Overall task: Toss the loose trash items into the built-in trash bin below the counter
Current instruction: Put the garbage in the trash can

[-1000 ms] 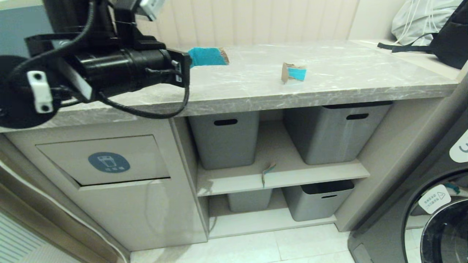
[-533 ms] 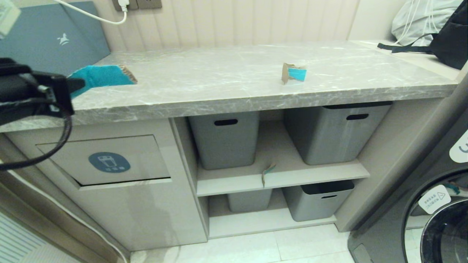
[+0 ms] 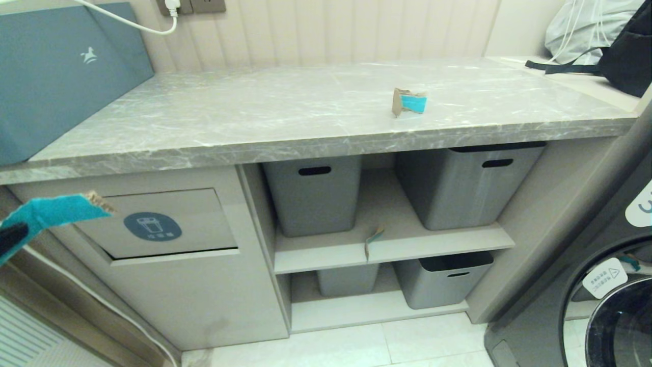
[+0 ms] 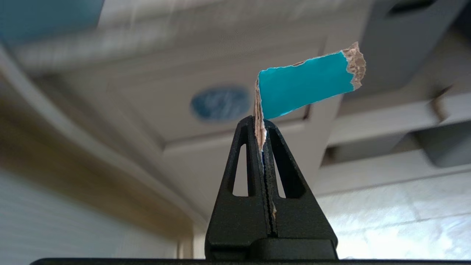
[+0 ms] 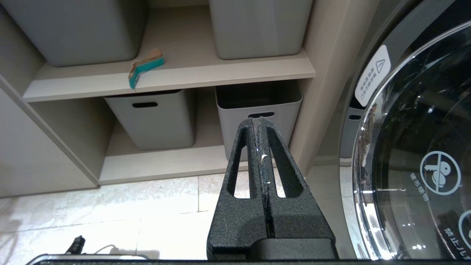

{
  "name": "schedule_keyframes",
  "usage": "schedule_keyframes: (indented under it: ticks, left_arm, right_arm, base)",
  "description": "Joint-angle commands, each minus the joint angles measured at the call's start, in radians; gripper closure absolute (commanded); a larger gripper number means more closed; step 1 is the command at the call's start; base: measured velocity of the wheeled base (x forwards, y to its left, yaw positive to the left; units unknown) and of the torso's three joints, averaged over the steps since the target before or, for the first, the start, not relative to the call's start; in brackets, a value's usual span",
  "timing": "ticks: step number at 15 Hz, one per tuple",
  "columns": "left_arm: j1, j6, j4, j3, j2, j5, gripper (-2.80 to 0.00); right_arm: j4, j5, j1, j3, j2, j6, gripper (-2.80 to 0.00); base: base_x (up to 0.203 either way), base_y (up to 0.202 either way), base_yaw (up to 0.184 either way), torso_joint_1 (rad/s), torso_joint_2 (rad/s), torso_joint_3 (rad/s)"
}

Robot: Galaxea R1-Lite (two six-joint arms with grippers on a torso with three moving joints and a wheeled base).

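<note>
1. Cardboard scrap (image 4: 307, 86) clamped in left gripper (image 4: 262, 127), long axis pointing toward bin flap (image 3: 158, 221), level with it, just left.
2. Right gripper (image 5: 260, 123) closed, empty, parked low.

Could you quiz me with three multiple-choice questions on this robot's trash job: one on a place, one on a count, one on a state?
1. Where is the scrap held by the left gripper?
A. Before the bin flap
B. On the counter
C. Inside a grey tub

2. How many scraps lie loose?
A. None
B. Two
C. Four

3. How is the bin flap?
A. Removed
B. Wide open
C. Not pushed in

Answers:
1 A, the scrap hangs just left of the blue sticker.
2 B, one on the counter, one on the shelf.
3 C, its panel sits in the cabinet front.
</note>
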Motion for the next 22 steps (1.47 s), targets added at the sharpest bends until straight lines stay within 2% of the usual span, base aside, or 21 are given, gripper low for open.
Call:
schedule_keyframes:
  ticks: [1, 4, 6, 9, 10, 14, 15, 18, 22]
  left_arm:
    - [0.062, 0.0, -0.002, 0.093, -0.061, 0.0, 0.0]
    - [0.125, -0.029, -0.087, 0.224, -0.008, -0.003, 0.0]
    - [0.133, -0.049, -0.185, 0.25, 0.093, -0.002, 0.0]
    - [0.149, -0.079, -0.249, 0.291, 0.169, -0.004, 0.0]
    - [0.165, -0.08, -0.31, 0.331, 0.192, -0.007, 0.0]
    - [0.181, -0.073, -0.733, 0.502, 0.41, -0.019, 0.0]
    - [0.18, -0.075, -0.808, 0.521, 0.468, -0.03, 0.0]
    - [0.174, -0.078, -0.977, 0.544, 0.638, -0.079, 0.0]
    - [0.167, -0.074, -1.152, 0.546, 0.831, -0.098, 0.0]
  right_arm:
    - [0.0, 0.0, 0.0, 0.0, 0.0, 0.0, 0.0]
    - [0.0, 0.0, 0.0, 0.0, 0.0, 0.0, 0.0]
    - [0.0, 0.0, 0.0, 0.0, 0.0, 0.0, 0.0]
    - [0.0, 0.0, 0.0, 0.0, 0.0, 0.0, 0.0]
    - [0.0, 0.0, 0.0, 0.0, 0.0, 0.0, 0.0]
    - [0.0, 0.0, 0.0, 0.0, 0.0, 0.0, 0.0]
    - [0.0, 0.0, 0.0, 0.0, 0.0, 0.0, 0.0]
    - [0.0, 0.0, -0.001, 0.0, 0.0, 0.0, 0.0]
    - [0.0, 0.0, 0.0, 0.0, 0.0, 0.0, 0.0]
  base:
    - [0.0, 0.0, 0.0, 0.0, 0.0, 0.0]
    - [0.0, 0.0, 0.0, 0.0, 0.0, 0.0]
    - [0.0, 0.0, 0.0, 0.0, 0.0, 0.0]
    - [0.0, 0.0, 0.0, 0.0, 0.0, 0.0]
    - [0.0, 0.0, 0.0, 0.0, 0.0, 0.0]
    - [0.0, 0.0, 0.0, 0.0, 0.0, 0.0]
    - [0.0, 0.0, 0.0, 0.0, 0.0, 0.0]
    - [0.0, 0.0, 0.0, 0.0, 0.0, 0.0]
    - [0.0, 0.0, 0.0, 0.0, 0.0, 0.0]
